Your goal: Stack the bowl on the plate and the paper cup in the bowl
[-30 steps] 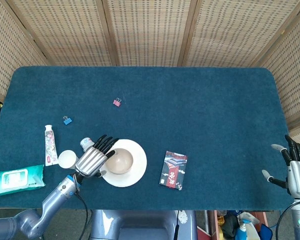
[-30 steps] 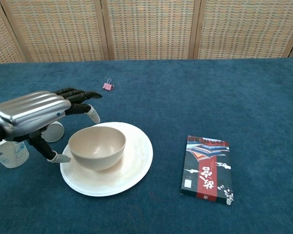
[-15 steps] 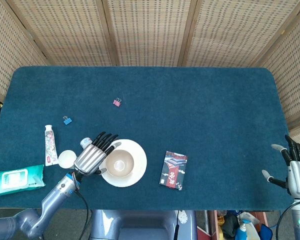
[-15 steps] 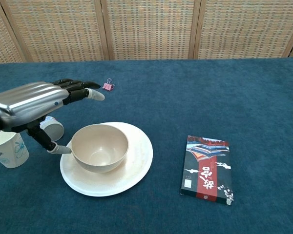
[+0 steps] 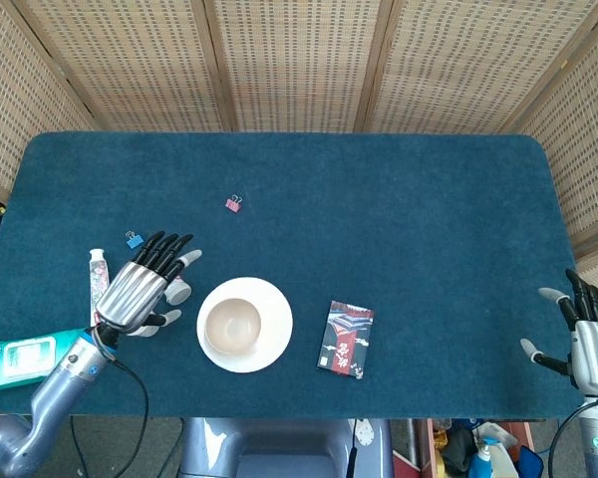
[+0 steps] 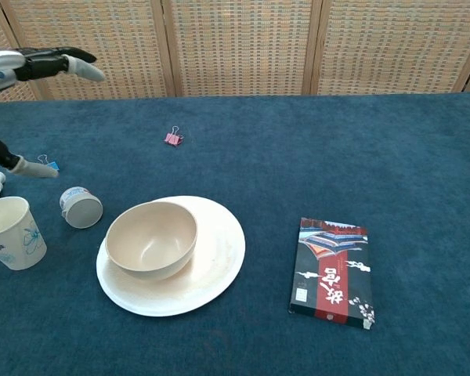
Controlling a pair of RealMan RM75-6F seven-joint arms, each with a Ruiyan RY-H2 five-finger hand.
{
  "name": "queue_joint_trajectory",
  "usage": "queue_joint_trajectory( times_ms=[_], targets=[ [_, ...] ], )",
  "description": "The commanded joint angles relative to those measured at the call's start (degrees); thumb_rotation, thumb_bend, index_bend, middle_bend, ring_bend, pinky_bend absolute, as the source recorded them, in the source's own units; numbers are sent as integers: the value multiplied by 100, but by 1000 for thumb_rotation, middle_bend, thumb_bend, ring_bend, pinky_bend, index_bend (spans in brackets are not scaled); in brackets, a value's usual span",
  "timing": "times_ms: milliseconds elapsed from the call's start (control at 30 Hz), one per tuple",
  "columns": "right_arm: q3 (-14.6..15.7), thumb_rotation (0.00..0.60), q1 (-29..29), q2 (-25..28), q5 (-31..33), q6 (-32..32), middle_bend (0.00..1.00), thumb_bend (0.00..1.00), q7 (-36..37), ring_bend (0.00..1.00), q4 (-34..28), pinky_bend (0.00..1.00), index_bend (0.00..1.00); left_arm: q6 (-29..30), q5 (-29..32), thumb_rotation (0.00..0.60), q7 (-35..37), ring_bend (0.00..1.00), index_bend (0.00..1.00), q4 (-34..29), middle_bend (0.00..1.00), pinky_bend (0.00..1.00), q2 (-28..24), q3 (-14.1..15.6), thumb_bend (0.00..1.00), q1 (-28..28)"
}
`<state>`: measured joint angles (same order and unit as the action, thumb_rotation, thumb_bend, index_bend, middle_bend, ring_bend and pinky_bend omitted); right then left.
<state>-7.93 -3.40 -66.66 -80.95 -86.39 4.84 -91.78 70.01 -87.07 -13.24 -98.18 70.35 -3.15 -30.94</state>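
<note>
A beige bowl sits upright on the white plate, left of the plate's middle. The paper cup, white with a blue print, stands upright on the cloth left of the plate; in the head view my left hand hides it. My left hand hovers above the cup with fingers spread and nothing in it, clear of the bowl. My right hand stays at the table's right front corner, fingers apart and empty.
A small round container lies between cup and plate. A toothpaste tube, a wipes pack, a blue clip and a pink clip lie nearby. A dark booklet lies right of the plate.
My left hand has let go of the bowl, risen and moved left to above the cup. The bowl now rests level on the plate. The right hand has not moved.
</note>
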Motion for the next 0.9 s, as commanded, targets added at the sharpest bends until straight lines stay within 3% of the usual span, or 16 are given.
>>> queue_joint_trajectory(
  times_ms=[33,300,433,900],
  targets=[
    [10,600,-3,-10,-17,-2,0,148,-28,0,-6,0,223,202,-251,591,205,0,139,-172,0,0,-405,184,0,224],
    [40,600,-18,-57,-69,-2,0,148,-132,0,-27,0,223,823,-882,592,560,0,214,-67,0,0,-855,718,42,823],
    [63,600,-25,-73,-99,4,0,148,-186,0,-36,0,223,1033,-1062,593,687,0,283,96,0,0,-939,913,113,1066],
    [120,600,-35,-105,-168,19,0,148,-289,0,-63,0,223,1424,-1024,592,1053,0,363,853,0,0,-1006,1076,220,1668]
  ],
)
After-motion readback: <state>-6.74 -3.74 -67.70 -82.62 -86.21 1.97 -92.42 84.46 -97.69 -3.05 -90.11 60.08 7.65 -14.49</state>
